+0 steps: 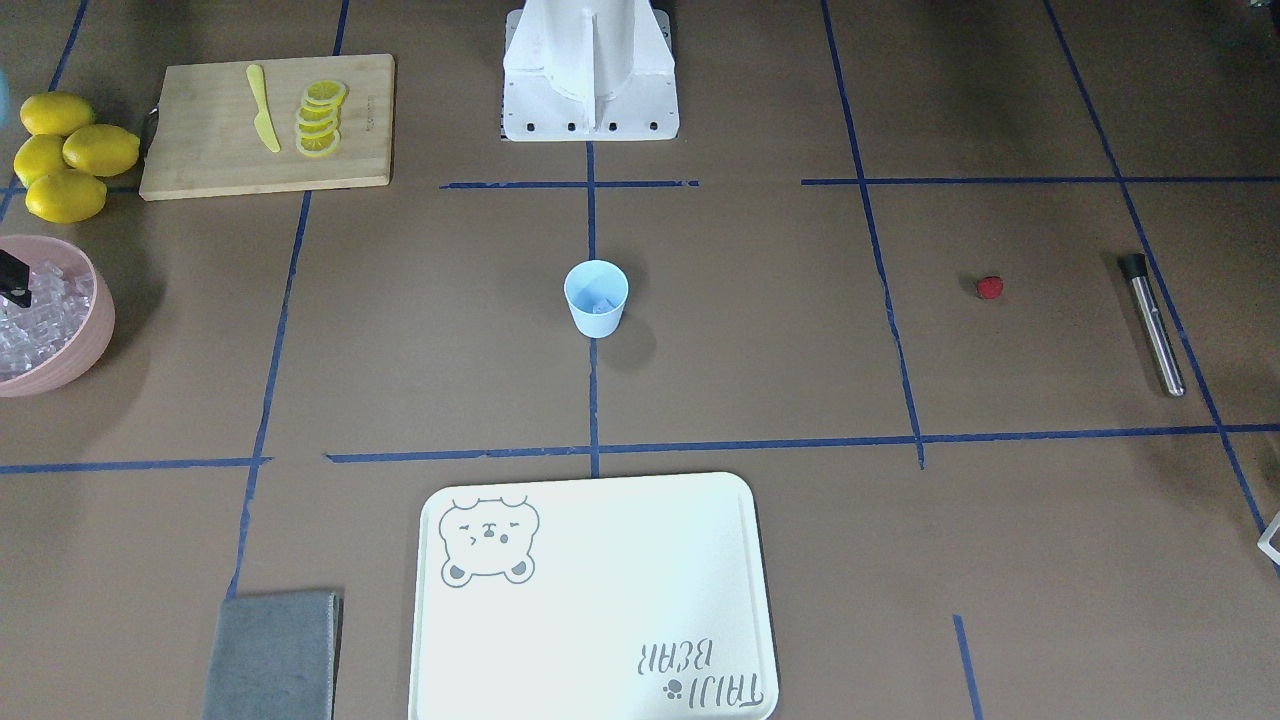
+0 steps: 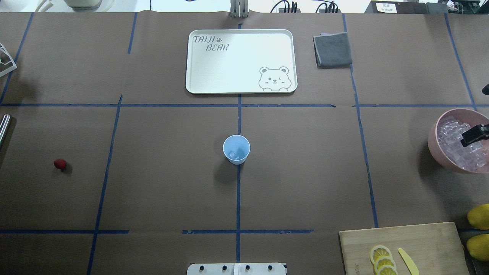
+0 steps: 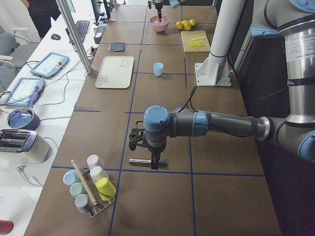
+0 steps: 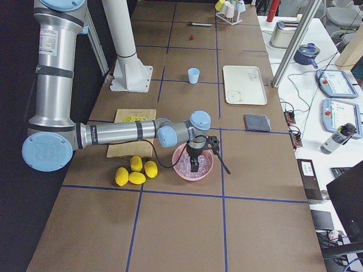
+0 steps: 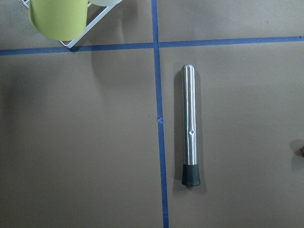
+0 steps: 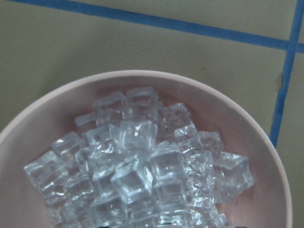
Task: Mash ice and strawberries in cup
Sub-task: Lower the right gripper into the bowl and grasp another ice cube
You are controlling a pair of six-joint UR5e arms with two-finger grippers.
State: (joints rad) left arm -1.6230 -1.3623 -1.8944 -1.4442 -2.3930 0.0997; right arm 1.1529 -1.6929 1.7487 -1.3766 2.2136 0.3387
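The light-blue cup point(image 2: 236, 149) stands upright at the table's centre with a few ice cubes point(image 2: 233, 154) in its bottom. More ice point(image 6: 137, 175) fills the pink bowl point(image 2: 433, 139). My right gripper point(image 2: 473, 135) hangs just above that ice; it is open. A lone strawberry point(image 2: 60, 164) lies on the table far to the left. Beyond it lies a steel muddler point(image 5: 190, 128) with a black tip. My left gripper point(image 3: 154, 163) hovers over the muddler, and its state cannot be told.
Several lemons point(image 1: 65, 150) sit beside a wooden cutting board point(image 1: 200, 150) that holds lemon slices and a yellow knife. A white bear tray point(image 1: 600, 620) and a grey cloth point(image 1: 272, 655) lie on the far side. A rack of cups point(image 3: 91, 189) stands near the muddler.
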